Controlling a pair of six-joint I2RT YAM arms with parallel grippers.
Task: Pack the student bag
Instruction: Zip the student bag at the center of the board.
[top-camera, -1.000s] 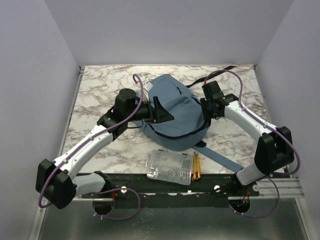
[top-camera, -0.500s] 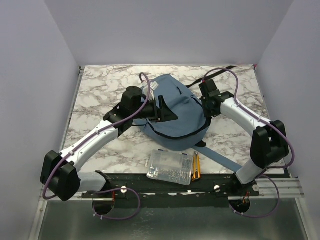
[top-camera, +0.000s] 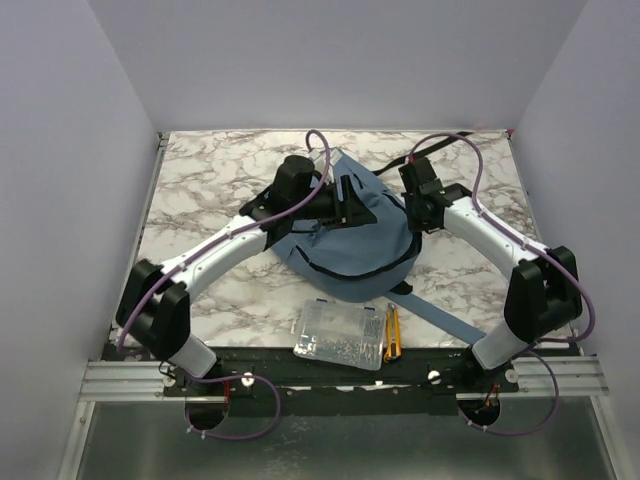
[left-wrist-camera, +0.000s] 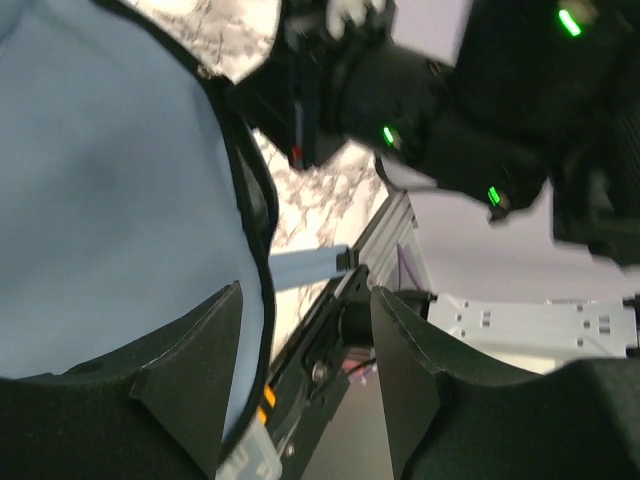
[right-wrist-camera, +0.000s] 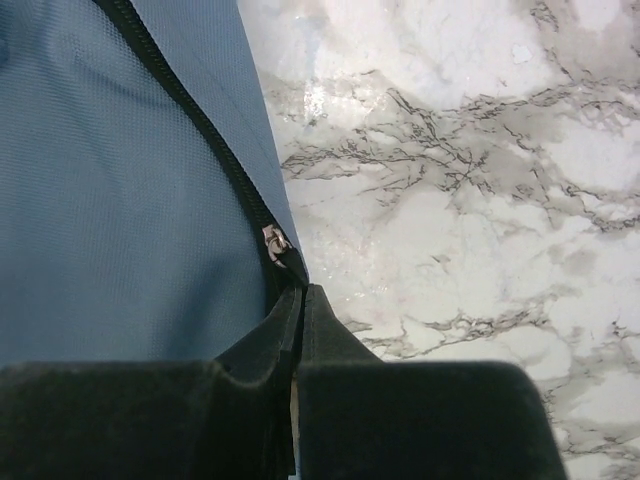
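The blue-grey student bag (top-camera: 362, 245) lies in the middle of the marble table, its black front zip curving along its near side. My left gripper (top-camera: 352, 203) hovers over the bag's upper left part with its jaws open and empty. In the left wrist view the gripper (left-wrist-camera: 305, 300) has the bag's fabric (left-wrist-camera: 100, 180) and black edge by its left finger. My right gripper (top-camera: 409, 214) is at the bag's right edge. In the right wrist view it (right-wrist-camera: 302, 292) is shut on the black tab of the zip pull (right-wrist-camera: 272, 243) next to the bag's fabric (right-wrist-camera: 100, 180).
A clear plastic box (top-camera: 340, 335) of small parts and a yellow-and-black tool (top-camera: 392, 333) lie at the table's near edge. A blue-grey webbing strap (top-camera: 445, 318) runs from the bag toward the right arm's base. A black strap (top-camera: 432, 148) trails to the back right.
My left arm has swung right and farther back, bringing its open gripper from the bag's left side to over its top. My right gripper has stayed at the bag's right edge.
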